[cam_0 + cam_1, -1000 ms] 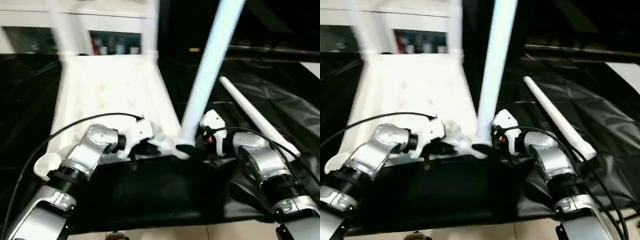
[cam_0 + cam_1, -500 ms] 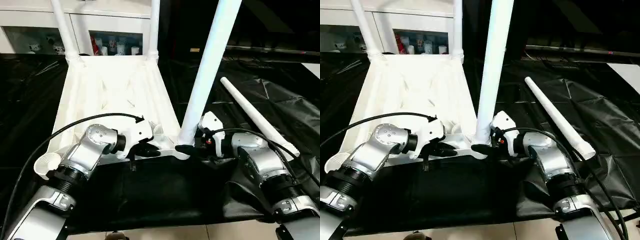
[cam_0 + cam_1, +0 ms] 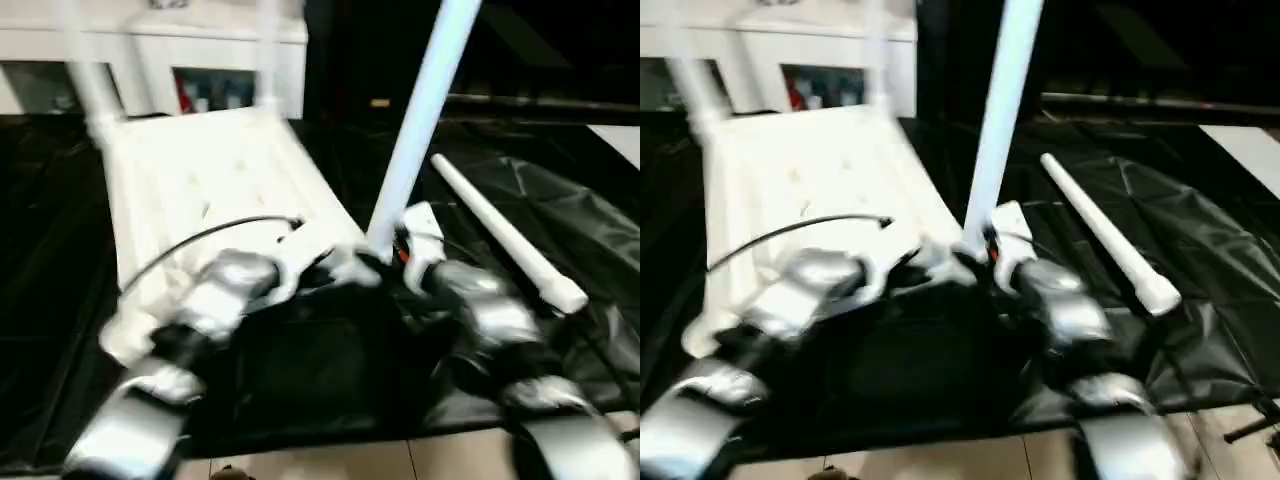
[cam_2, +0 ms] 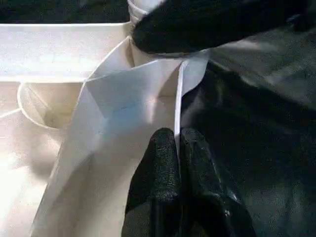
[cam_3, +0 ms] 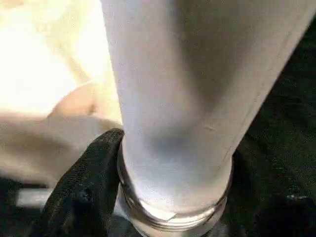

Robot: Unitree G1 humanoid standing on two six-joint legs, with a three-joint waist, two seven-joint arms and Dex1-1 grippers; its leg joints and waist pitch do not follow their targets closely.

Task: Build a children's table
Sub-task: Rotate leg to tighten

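The tabletop (image 3: pixel 205 175) lies upside down on the black surface (image 3: pixel 560 215), left of centre in the head views. Two legs stand in its far corner sockets at the upper left. A third leg (image 3: pixel 420 110) rises near frame centre, its threaded end at the near right corner socket. A fourth leg (image 3: pixel 505 240) lies loose on the surface at right.

The left gripper (image 4: pixel 177 148) is clenched on a thin rib of the tabletop beside the socket. The right gripper (image 5: pixel 163 197) grasps the third leg just above its threaded collar.

The plastic parts are judged light, stiff and smooth, so slippery. A long leg levers easily; hold it low near the collar. Steady the tabletop by its rib or rim close to the socket.
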